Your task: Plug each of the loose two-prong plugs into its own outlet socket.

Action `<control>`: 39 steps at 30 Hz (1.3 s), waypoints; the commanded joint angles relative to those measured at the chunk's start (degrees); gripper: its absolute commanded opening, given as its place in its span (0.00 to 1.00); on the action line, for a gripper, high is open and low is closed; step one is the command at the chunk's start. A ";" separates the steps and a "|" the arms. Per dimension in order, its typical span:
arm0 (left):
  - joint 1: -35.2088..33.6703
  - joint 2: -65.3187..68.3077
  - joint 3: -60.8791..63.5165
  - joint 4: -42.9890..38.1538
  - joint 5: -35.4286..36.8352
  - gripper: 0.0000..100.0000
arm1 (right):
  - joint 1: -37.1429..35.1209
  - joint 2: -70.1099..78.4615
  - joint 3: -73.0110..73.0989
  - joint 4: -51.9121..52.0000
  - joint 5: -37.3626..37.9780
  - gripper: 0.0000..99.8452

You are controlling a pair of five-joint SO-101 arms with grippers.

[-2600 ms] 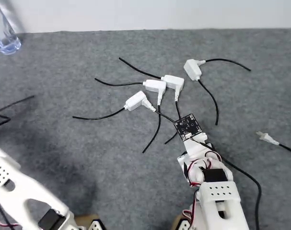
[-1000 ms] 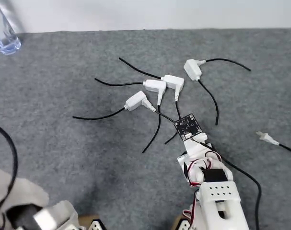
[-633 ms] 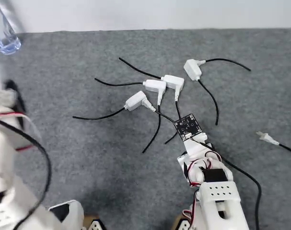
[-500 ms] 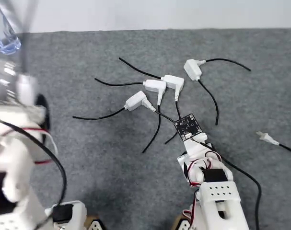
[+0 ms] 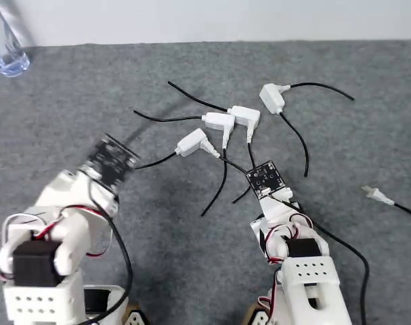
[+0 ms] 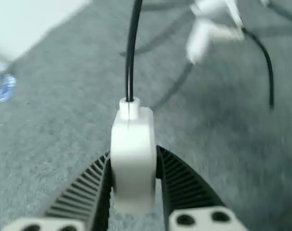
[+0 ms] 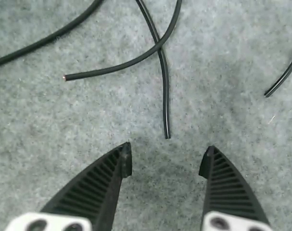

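Ok, left gripper [image 6: 132,192] is clamping a white outlet socket between its fingers [image 6: 90,185], cord [image 6: 132,48] exiting past the tips. Right gripper [image 7: 166,166] is hanging, fingers apart. Socket's likely light, rigid, slick: grip body, not cord.

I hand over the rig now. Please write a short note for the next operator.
Left claw: shut on a white outlet socket with a black cord.
Right claw: open, empty, over loose cord ends.
Four white pieces lie together on the carpet; a small plug lies alone at the right.
Done: one socket gripped. Left: plugging in the lone plug; the other pairs are joined.
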 commanded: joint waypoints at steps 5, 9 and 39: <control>9.05 -2.73 9.27 2.02 -13.63 0.01 | -0.22 -0.84 -0.35 -1.63 0.70 0.22; 15.74 -2.73 15.25 4.22 -20.31 0.01 | -0.22 -0.84 -0.35 -1.63 0.70 0.22; 27.25 25.32 26.33 -17.49 -27.87 0.01 | -0.22 -0.84 -0.35 -1.71 0.70 0.22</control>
